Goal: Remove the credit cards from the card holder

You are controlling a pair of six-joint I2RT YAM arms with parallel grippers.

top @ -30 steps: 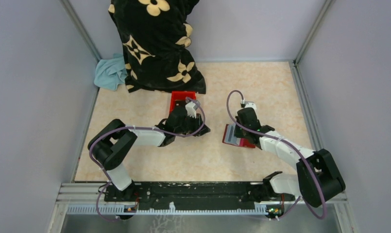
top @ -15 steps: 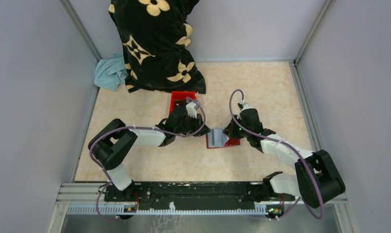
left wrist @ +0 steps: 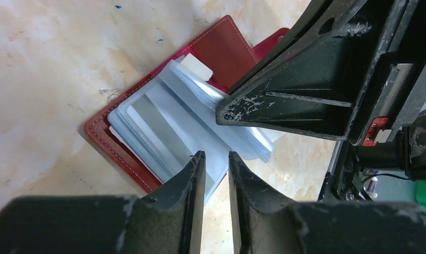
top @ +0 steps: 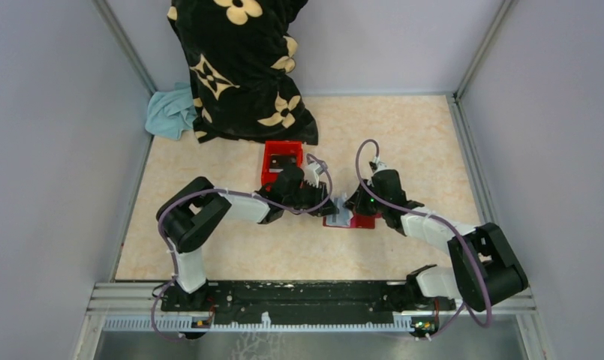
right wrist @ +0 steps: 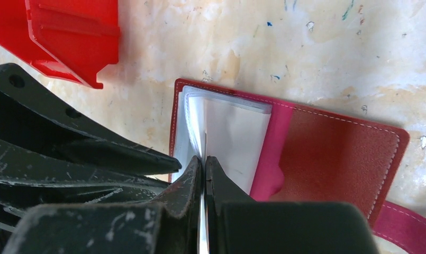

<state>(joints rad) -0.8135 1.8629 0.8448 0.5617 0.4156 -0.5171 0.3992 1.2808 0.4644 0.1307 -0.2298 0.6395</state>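
The card holder (top: 362, 221) lies open on the table, dark red with a pink lining (right wrist: 337, 159). Pale blue-grey plastic sleeves (left wrist: 168, 121) fan up from its left half (right wrist: 232, 137). My right gripper (right wrist: 204, 159) is shut on the thin edge of the upright sleeves; its black fingers (left wrist: 306, 100) fill the upper right of the left wrist view. My left gripper (left wrist: 215, 157) hovers just over the near edge of the sleeves, its jaws a narrow gap apart with nothing pinched. In the top view both grippers, left (top: 330, 206) and right (top: 353, 206), meet over the holder.
A bright red plastic box (top: 282, 159) stands just behind the left gripper and shows at the top left (right wrist: 68, 37) of the right wrist view. A black flower-patterned cloth (top: 242, 67) and a light blue cloth (top: 171, 112) lie at the back left.
My right gripper pulled the card holder left toward the middle and it now lies open. My left arm swung right until its gripper reached the holder.
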